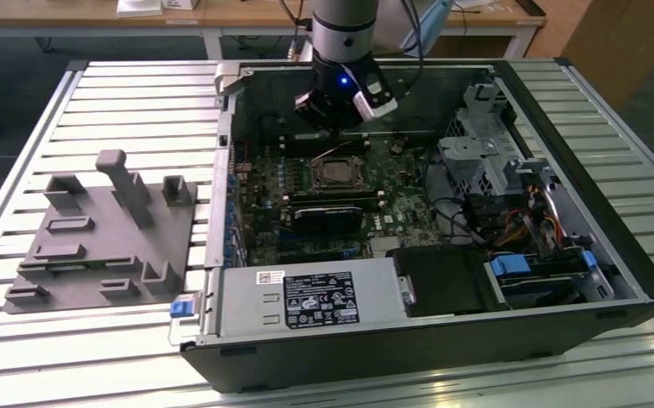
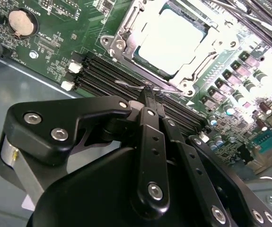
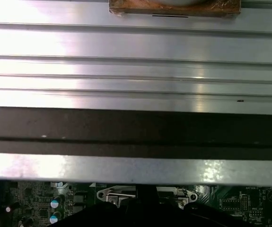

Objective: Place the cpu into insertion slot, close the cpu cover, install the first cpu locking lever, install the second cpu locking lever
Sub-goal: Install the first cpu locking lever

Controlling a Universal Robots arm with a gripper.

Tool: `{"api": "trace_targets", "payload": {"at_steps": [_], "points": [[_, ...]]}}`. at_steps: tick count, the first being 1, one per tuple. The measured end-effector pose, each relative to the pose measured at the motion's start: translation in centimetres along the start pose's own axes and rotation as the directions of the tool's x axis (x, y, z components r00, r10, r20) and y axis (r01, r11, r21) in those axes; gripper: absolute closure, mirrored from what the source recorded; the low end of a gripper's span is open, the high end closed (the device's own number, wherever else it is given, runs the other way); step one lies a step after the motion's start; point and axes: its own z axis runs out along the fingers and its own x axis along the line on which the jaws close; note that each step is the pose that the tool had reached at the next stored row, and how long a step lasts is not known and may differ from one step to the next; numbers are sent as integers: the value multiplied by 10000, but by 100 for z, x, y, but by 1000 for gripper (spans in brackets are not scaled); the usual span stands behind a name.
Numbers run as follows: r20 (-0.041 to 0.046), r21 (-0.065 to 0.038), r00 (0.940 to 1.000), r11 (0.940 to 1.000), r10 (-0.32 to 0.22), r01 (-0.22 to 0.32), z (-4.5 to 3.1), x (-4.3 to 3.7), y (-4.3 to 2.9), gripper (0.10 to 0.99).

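In the second wrist view the cpu [image 2: 172,39] lies flat in the insertion slot [image 1: 336,174], its pale metal top showing through the window of the cpu cover [image 2: 127,29], which is folded down over it. A thin wire locking lever [image 2: 128,86] runs along the socket's edge beside the memory slots. My gripper [image 2: 153,98] has its black fingers [image 2: 149,124] pressed together, their tips right at this lever; whether the wire is pinched between them is unclear. In the exterior view the gripper [image 1: 342,127] hangs inside the open computer case, just behind the socket.
Long black memory slots [image 2: 108,75] and a coin battery [image 2: 22,21] lie near the socket. Drive cages and cables [image 1: 497,170] fill the case's right side, a power supply [image 1: 304,297] its front. A grey fixture block [image 1: 99,238] sits on the slatted table [image 1: 133,93].
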Motion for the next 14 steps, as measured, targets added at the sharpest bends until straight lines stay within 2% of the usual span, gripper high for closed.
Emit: {"api": "trace_targets", "payload": {"at_steps": [10, 14], "points": [[-4, 2, 10000, 10000, 1, -1, 40, -106, 8, 980], [-6, 5, 10000, 10000, 3, -3, 49, -117, 7, 980]]}}
